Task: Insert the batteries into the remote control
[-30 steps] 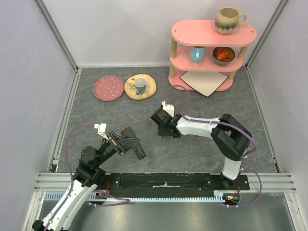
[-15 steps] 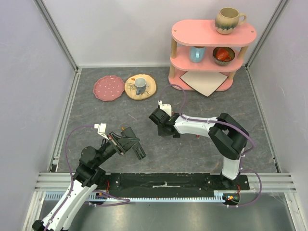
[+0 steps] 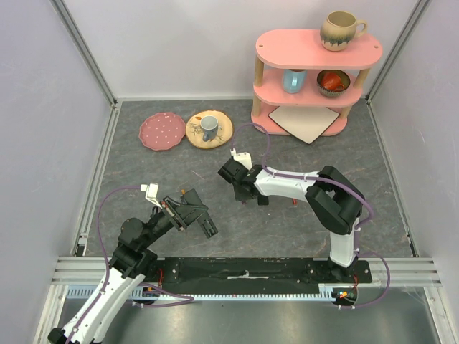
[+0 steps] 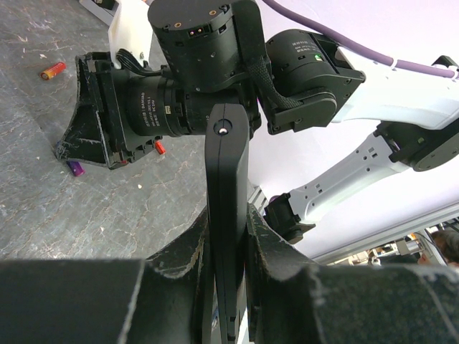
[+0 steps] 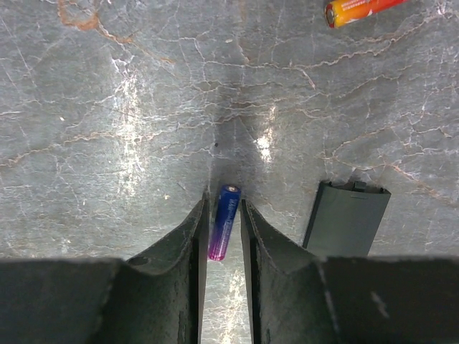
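Clamping the remote control (image 4: 227, 165) in the left gripper (image 4: 228, 229), fingers narrowed onto its two broad faces and touching both. Holding it in the air above the grey table (image 3: 143, 172), near the left front, one end pointing toward the front edge of the table.

Showing, farther back on the left, a pink plate (image 3: 161, 131) and just right of it a yellow plate (image 3: 221, 133) carrying a small grey cup (image 3: 209, 127).

Reaching down at mid-table with the right gripper (image 5: 224, 203), tips at or just above the surface. Straddling a blue battery (image 5: 224, 222) with those fingers pinched narrow, one close on each side. Not possible to tell whether actually pressing it or only flanking it. Battery lying flat on the table, purple end toward the wrist camera, blue end away.

Showing, just right of the right finger, a dark grey flat piece (image 5: 346, 218), lying on the table apart from the blue battery. Showing an orange battery (image 5: 362, 8) farther off, at the upper right of the right wrist view, well apart from the fingers. Catching in the left wrist view a small red battery (image 4: 159, 147) on the table beneath the right wrist.

Showing at the back right a pink shelf (image 3: 315, 50), bearing a beige mug (image 3: 339, 30) on top, then a blue cup (image 3: 292, 80) and a bowl (image 3: 333, 81) on the middle tier.
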Tool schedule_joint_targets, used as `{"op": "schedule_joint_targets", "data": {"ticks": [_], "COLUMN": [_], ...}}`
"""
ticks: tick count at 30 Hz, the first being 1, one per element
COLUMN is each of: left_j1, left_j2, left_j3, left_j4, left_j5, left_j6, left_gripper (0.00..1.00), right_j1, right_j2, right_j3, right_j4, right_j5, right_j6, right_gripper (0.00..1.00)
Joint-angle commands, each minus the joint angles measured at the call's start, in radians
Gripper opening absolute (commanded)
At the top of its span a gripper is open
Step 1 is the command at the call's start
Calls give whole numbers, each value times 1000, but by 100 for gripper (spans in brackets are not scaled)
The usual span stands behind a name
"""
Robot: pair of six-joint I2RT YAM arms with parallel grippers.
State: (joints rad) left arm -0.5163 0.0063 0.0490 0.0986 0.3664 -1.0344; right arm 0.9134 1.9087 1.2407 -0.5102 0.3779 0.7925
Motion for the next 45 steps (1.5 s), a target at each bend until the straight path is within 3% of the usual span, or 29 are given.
{"op": "schedule_joint_targets", "data": {"ticks": [1,13,15,17,22,26,30,33,40,45], "left_j1": [4,4,4,4,4,4,4,-2,-33,-48], "left_j2": [-77,-77,-77,-75,-57,50,287,467,742,822], "left_j3": [-77,-80,-80,-81,-86,-84,-75,-52,43,52], "left_j4": [15,15,15,15,56,157,361,478,633,711], "left_j5": [3,3,2,-4,-21,-38,-41,-38,-101,-145], "left_j6": [-23,-24,-26,-29,-50,-61,-91,-101,-138,-174], "left_gripper": [2,2,2,2,2,2,2,2,2,2], "right_j1": [2,1,1,1,16,54,117,162,278,315], "right_j2": [15,6,0,-31,-265,-476,-724,-818,-795,-746], "right_j3": [42,26,26,19,-58,-153,-274,-340,-299,-311], "right_j4": [-19,-17,-17,-13,45,94,234,306,346,435], "right_j5": [33,35,32,32,58,47,1,-25,25,27], "right_j6": [-10,-21,-22,-27,-74,-156,-223,-236,-285,-289], "right_gripper": [30,15,8,0,0,0,0,0,0,0]}}
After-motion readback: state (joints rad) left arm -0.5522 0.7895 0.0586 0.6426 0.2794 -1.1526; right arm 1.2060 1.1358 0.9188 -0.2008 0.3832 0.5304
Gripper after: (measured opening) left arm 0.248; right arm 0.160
